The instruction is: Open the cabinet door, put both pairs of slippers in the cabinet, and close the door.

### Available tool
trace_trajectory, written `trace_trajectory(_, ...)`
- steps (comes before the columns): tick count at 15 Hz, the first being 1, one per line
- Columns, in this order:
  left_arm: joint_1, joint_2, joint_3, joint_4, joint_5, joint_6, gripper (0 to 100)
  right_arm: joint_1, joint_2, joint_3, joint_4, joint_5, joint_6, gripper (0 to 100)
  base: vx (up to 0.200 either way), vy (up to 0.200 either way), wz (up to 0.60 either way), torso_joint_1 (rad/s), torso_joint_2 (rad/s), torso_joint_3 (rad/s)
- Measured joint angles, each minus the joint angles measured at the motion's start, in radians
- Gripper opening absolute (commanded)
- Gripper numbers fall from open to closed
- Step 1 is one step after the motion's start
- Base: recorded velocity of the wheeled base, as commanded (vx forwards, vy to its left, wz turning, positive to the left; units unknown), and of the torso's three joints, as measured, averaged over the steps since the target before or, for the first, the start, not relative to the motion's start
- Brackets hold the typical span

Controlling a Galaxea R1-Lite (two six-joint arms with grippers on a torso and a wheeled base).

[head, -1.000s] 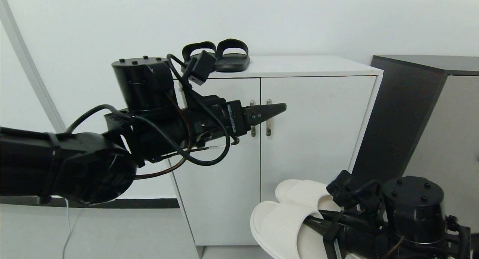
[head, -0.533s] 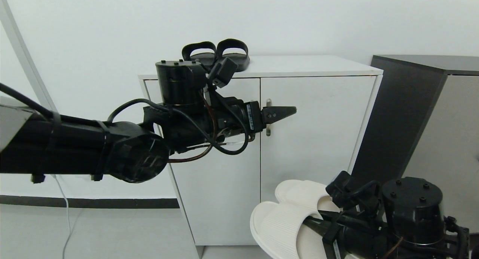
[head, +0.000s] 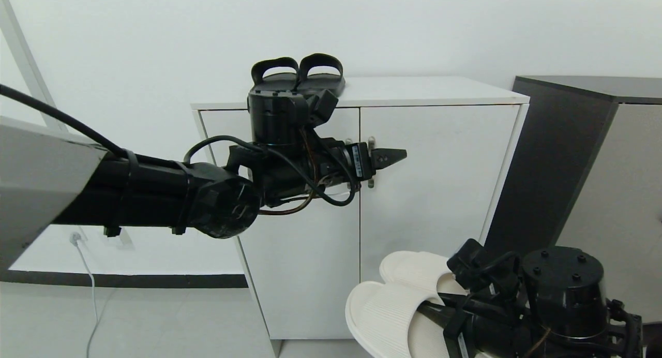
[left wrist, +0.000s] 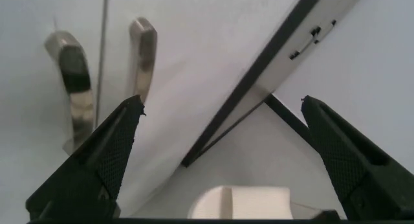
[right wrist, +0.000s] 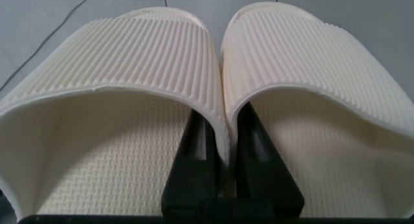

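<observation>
The white cabinet (head: 434, 192) stands with both doors shut, two metal handles (head: 371, 181) beside the centre seam. My left gripper (head: 395, 155) is open, level with the handles and just in front of the right door. In the left wrist view the handles (left wrist: 142, 52) lie near one finger of the left gripper (left wrist: 221, 102), with nothing between its fingers. A black pair of slippers (head: 298, 73) sits on the cabinet top. Low at the right, my right gripper (head: 432, 306) is shut on the white slippers (head: 385, 311); its fingers (right wrist: 207, 153) pinch the two inner strap edges of the white slippers (right wrist: 129, 68) together.
A dark grey cabinet (head: 569, 166) stands close against the white one's right side. A white wall runs behind. A cable hangs from a wall socket (head: 76, 239) at the lower left. There is open floor in front of the left door.
My left arm has stretched forward and right, carrying its gripper from the door seam to just past the handles. The right arm with the white slippers has sunk slightly.
</observation>
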Motion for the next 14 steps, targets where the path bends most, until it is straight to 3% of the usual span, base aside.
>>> trace_trajectory(3,0.000,0.035,-0.046,0.013,0.060,0.001,100,0.001,0.005,0.000,0.000,0.000,0.000,0,0.000,0.000,0.00,0.000,0.00,0.000)
trace_trajectory(9,-0.012,0.103,-0.151,0.058,0.070,0.002,100,0.000,0.005,-0.001,-0.002,0.000,0.000,0,0.000,0.000,0.00,0.000,0.00,0.000)
trace_trajectory(10,-0.015,0.113,-0.165,0.060,0.071,0.002,0,0.000,0.005,0.000,-0.002,0.000,0.000,0,0.000,0.000,0.00,0.000,0.00,0.000)
trace_trajectory(14,-0.020,0.130,-0.173,0.067,0.074,-0.001,0,0.002,0.005,0.005,-0.002,0.002,0.000,0,0.000,0.000,0.00,0.000,0.00,0.000)
